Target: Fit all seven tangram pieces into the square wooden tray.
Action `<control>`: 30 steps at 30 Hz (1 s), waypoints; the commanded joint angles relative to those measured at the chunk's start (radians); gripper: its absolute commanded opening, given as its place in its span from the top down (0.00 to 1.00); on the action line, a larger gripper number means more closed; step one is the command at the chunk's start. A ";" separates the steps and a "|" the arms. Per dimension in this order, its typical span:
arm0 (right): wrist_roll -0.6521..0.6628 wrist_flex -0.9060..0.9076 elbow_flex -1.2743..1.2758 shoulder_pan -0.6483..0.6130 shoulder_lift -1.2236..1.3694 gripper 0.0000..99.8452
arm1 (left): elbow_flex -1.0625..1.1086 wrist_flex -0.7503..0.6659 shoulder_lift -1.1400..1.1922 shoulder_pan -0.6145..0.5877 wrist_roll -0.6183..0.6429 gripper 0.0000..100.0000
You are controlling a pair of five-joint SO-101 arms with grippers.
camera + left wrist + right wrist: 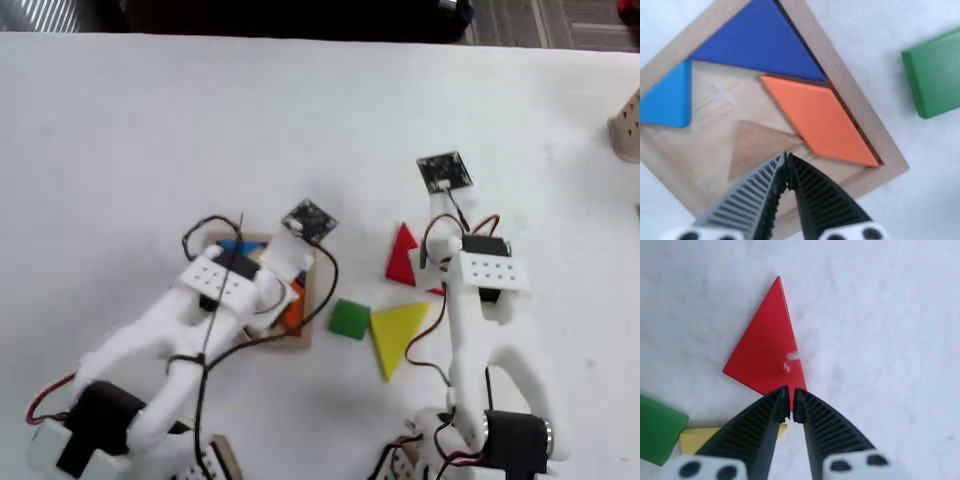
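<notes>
The square wooden tray (852, 95) lies under my left arm (215, 285). It holds a large dark blue triangle (755, 45), a small light blue triangle (667, 97) and an orange parallelogram (820, 117). My left gripper (786, 161) is shut, with its tips over bare wood in the tray beside the parallelogram. A red triangle (765, 347) lies flat on the white table. My right gripper (791, 396) is shut with its tips at that triangle's near edge. Between the arms lie a green square (349, 319) and a yellow triangle (398, 335).
A pale pegged block (628, 125) stands at the table's right edge. Black cables (325, 270) loop from the arms over the tray's side. The far half of the white table (300, 110) is open room.
</notes>
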 commanded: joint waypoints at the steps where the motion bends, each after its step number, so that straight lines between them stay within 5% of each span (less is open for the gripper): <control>1: -0.008 -0.016 -0.006 0.008 -0.033 0.98 | -0.083 -0.029 0.036 0.016 0.086 0.98; 10: -0.006 -0.015 -0.006 0.008 -0.035 0.98 | -0.094 -0.120 0.054 0.001 0.201 0.98; 16: -0.003 -0.016 -0.006 0.008 -0.035 0.98 | -0.095 -0.195 0.050 -0.110 0.275 0.98; 30: 0.000 -0.018 -0.006 0.007 -0.035 0.98 | 0.003 -0.137 -0.171 -0.311 0.233 0.98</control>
